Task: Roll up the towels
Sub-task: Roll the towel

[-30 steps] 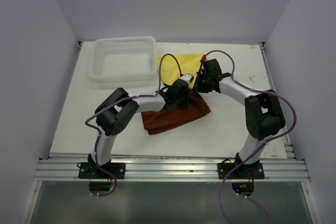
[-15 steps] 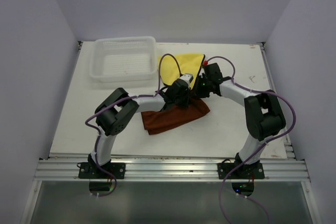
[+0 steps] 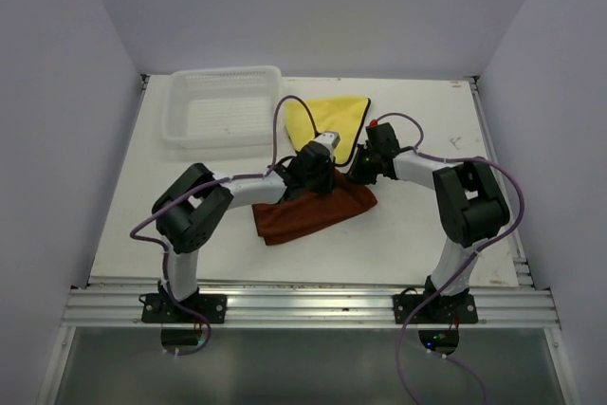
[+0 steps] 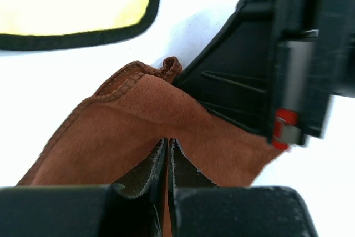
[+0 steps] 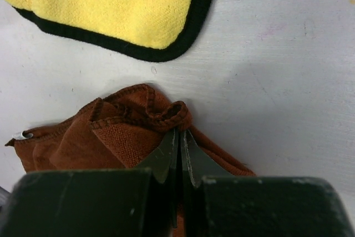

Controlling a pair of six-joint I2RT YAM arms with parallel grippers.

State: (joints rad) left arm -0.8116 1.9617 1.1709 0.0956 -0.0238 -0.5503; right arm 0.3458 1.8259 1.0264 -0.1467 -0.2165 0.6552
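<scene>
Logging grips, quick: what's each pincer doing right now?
Left pincer: shut on nothing, just above the brown towel.
Right pincer: shut on the brown towel.

This is a robotics lab test cell. A bare white table (image 3: 190,234) is boxed in on three sides by plain pale walls (image 3: 313,7). Along the table's near edge runs a slotted aluminium rail (image 3: 313,305), with two robot arms (image 3: 190,225) bolted to it, and loose purple cables (image 3: 520,225) loop from the arms above the table.
</scene>
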